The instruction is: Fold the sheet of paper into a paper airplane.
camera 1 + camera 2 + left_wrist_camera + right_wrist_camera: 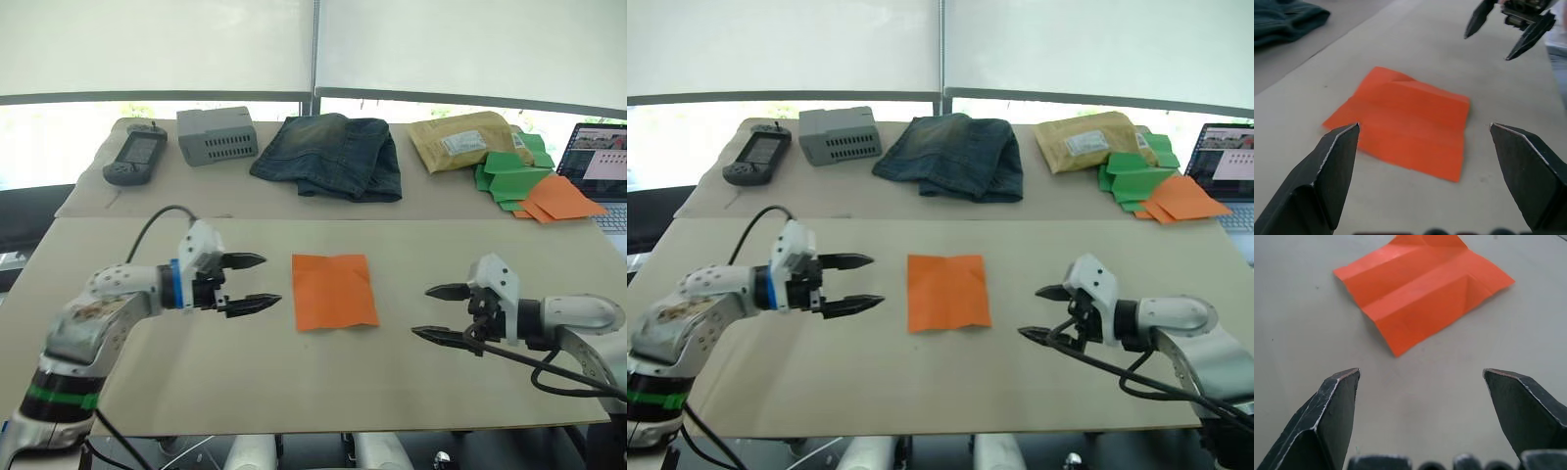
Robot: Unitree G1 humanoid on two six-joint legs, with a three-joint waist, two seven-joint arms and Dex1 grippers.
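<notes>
The sheet of paper [334,291] lies flat and creased on the bench [294,382], between both arms. The left tool [257,282] and right tool [433,312] point inward at it, each spread wide, neither touching it.

Two arms in silver-grey and white casings, each ending in a white housing and a pair of black, pointed, tapering fingers. On the left arm: a blue ring behind the left gripper [253,282], a green band lower down, scuffed brownish marks on the forearm shell (paint worn, apparently), and a black cable looping up over the wrist. On the right arm: black cables trailing under the forearm behind the right gripper [437,313].
</notes>
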